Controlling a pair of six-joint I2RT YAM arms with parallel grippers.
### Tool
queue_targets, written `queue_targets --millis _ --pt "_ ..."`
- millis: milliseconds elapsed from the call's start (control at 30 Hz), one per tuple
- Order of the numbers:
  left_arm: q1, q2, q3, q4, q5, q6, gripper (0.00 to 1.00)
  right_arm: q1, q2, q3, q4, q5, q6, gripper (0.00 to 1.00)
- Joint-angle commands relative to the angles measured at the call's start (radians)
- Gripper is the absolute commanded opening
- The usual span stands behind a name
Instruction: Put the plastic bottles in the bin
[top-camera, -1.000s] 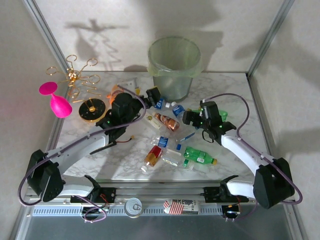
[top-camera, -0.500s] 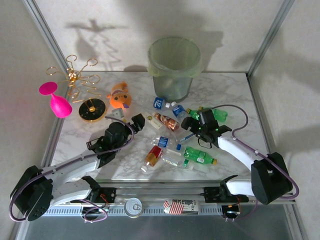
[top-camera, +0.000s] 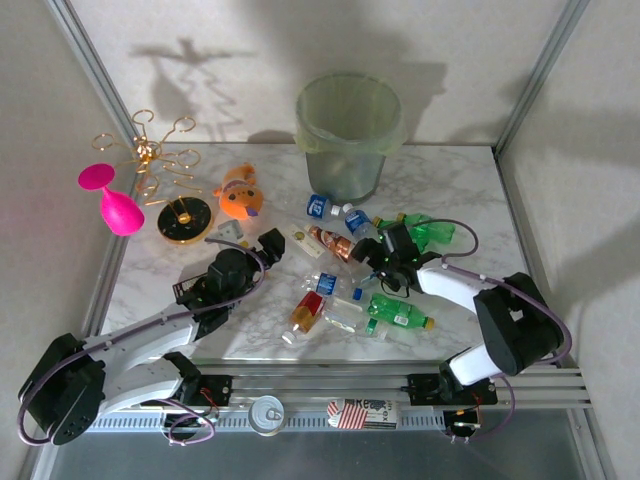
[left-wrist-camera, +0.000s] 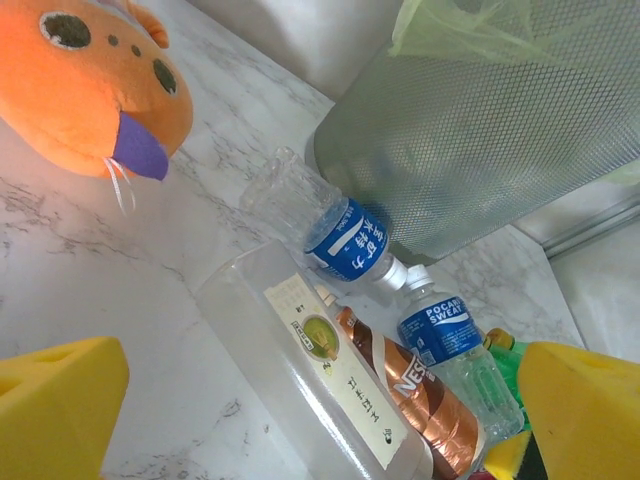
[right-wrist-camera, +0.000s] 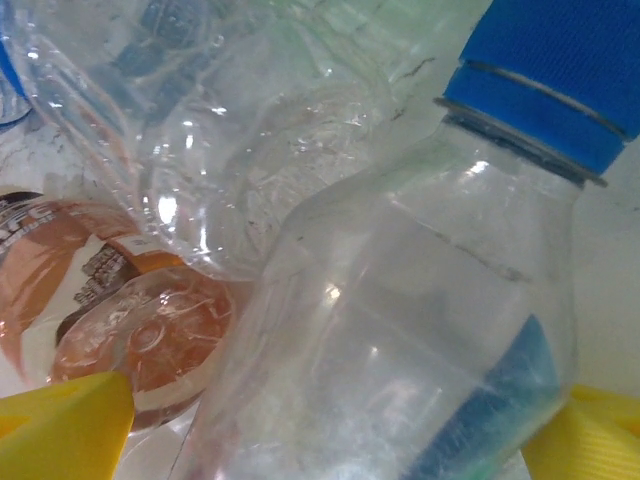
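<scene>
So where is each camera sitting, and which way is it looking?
Top camera: high behind the arms, looking down at the table, bottles and bin; both arms show.
Left wrist camera: low over the table, facing the bin, orange toy and brown bottle; the left fingers show.
Right wrist camera: close up on a clear bottle with a blue cap; the right fingers either side.
Shared: both wrist cameras see the brown bottle.

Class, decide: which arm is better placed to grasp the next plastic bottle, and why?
Right. The right gripper is open around a clear blue-capped plastic bottle; the left gripper, open too, has a clear white-labelled bottle ahead of it.
</scene>
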Motion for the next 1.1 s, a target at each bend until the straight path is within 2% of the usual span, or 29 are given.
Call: queue_targets --millis 0,467,700,833,1067 --pt "0.01 -0.031 -0.02 -0.013 -0.039 -0.009 1.0 0.01 0.01 -0.028 0.048 0.018 0.044 0.96" --pt "0.012 -0.055 -0.006 -0.035 -0.077 -0.033 1.0 0.011 0.058 -0.098 0.182 0.04 0.115 0.87" --pt "0.013 -0.072 -0.021 -0.044 -0.093 -0.06 1.0 0.011 0.069 -0.104 0.204 0.036 0.107 0.77" --pt "0.015 -0.086 -0.022 -0.051 -0.107 -0.061 1.0 0.012 0.048 -0.111 0.219 0.033 0.107 0.7" --pt "0.019 -0.1 -0.025 -0.05 -0.124 -0.071 1.0 0.011 -0.035 -0.126 0.231 0.044 0.081 0.65"
